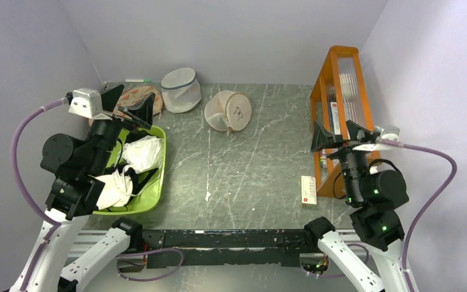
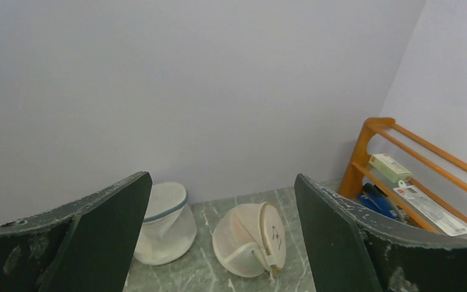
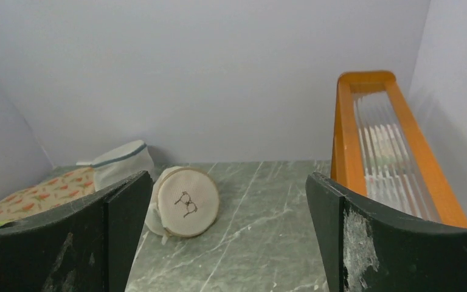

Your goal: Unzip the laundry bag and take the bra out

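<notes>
While both arms hover over the near sides of the table (image 1: 249, 170), the left gripper (image 1: 131, 104) and the right gripper (image 1: 339, 132) hold their fingers spread wide, gripping nothing. The laundry bag (image 1: 228, 111), a cream mesh dome tipped on its edge, lies at the far middle of the table. Its flat face, with the black bra icon, is turned toward the right arm. A greyish mesh cylinder (image 1: 180, 89) stands near its left; an orange rack (image 1: 340, 61) stands at right.

Colours logged.
The laundry bag (image 3: 185, 204) is recorded as cream-beige mesh with a black bra icon; tub (image 1: 150, 198) as lime green; rack (image 3: 342, 140) as orange; table (image 1: 249, 170) as white-veined grey.
</notes>
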`<control>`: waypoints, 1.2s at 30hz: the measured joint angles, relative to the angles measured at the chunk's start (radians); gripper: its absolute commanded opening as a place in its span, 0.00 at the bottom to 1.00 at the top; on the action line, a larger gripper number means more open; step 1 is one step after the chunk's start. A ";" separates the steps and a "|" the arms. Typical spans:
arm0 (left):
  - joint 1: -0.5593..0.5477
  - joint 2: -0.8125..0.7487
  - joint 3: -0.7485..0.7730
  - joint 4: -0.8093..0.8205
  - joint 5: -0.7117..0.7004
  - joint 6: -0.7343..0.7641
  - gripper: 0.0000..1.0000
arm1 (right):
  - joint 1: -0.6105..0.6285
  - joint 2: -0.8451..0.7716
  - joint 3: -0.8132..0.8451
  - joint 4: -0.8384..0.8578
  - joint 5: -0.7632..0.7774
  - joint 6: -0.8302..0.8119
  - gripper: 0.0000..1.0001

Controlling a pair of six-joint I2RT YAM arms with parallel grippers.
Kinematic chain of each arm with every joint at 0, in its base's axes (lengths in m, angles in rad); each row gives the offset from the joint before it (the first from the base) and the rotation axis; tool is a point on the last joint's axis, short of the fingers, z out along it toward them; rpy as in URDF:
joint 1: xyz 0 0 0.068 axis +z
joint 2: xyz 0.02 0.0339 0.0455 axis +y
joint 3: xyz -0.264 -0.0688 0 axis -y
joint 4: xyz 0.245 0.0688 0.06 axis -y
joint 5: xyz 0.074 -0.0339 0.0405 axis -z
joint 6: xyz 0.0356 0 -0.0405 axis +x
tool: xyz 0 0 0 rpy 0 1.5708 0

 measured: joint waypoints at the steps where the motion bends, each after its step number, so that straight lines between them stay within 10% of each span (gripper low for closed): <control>1: 0.012 0.003 0.000 -0.007 0.002 -0.006 1.00 | 0.002 0.020 0.013 -0.012 0.002 0.009 1.00; 36: 0.261 0.527 0.096 0.002 0.565 -0.269 0.98 | 0.065 0.552 0.414 -0.200 -0.303 0.131 1.00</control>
